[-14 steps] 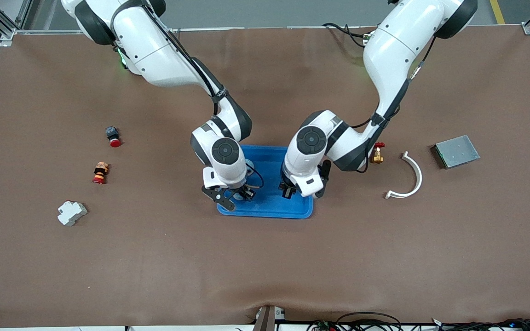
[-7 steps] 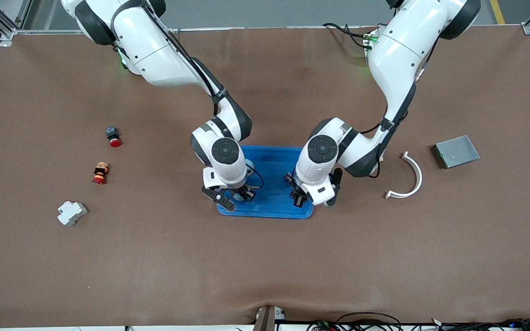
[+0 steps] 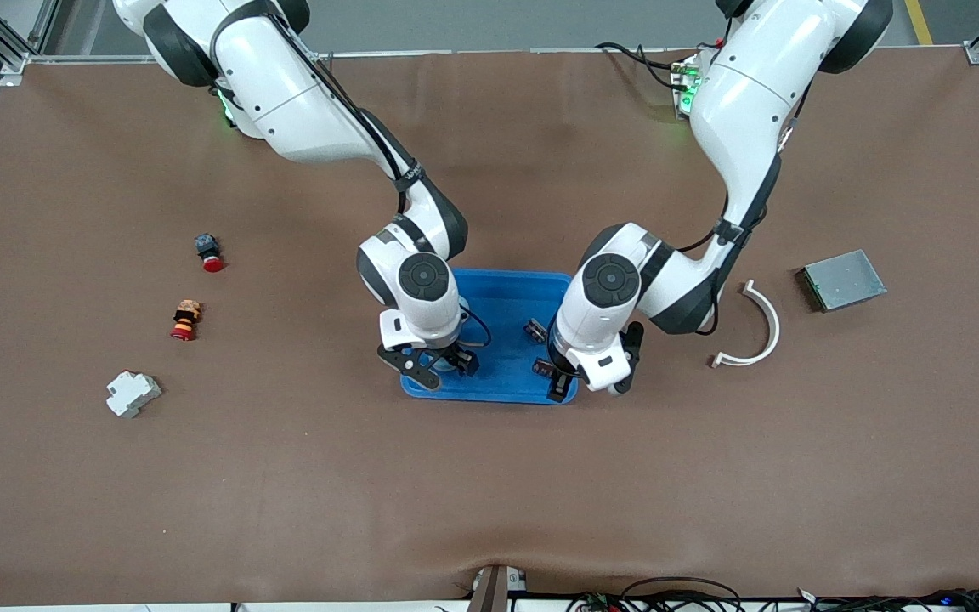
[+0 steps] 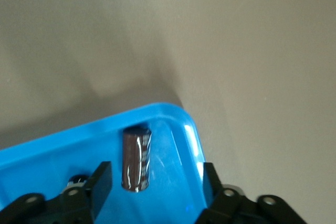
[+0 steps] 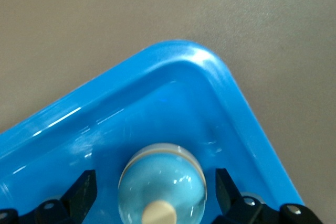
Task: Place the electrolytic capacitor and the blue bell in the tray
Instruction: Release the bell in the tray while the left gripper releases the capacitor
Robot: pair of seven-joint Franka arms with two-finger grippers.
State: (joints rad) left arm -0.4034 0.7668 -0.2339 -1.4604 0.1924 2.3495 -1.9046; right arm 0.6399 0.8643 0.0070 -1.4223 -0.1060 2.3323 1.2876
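Note:
The blue tray [image 3: 502, 304] lies mid-table. In the left wrist view the electrolytic capacitor [image 4: 136, 158], a dark brown cylinder, lies in the tray [image 4: 47, 153] close to a rounded corner. It sits between my left gripper's [image 4: 156, 182] open fingers and touches neither. In the front view that gripper [image 3: 551, 381] hangs over the tray corner at the left arm's end, nearest the camera. The pale blue bell [image 5: 161, 182] stands in the tray [image 5: 220, 77] near another corner. My right gripper [image 5: 156, 190] is open around it with gaps on both sides, over the tray's right-arm end [image 3: 434, 367].
A small dark part [image 3: 534, 330] lies in the tray beside the left gripper. Toward the left arm's end are a white curved piece [image 3: 753, 327] and a grey metal box [image 3: 844, 279]. Toward the right arm's end are two red-capped buttons [image 3: 209, 252] [image 3: 185, 320] and a white block [image 3: 132, 393].
Both grippers have opened, letting go of the capacitor and the bell in the tray. The left gripper moved toward the tray's corner nearest the camera; the right arm barely moved.

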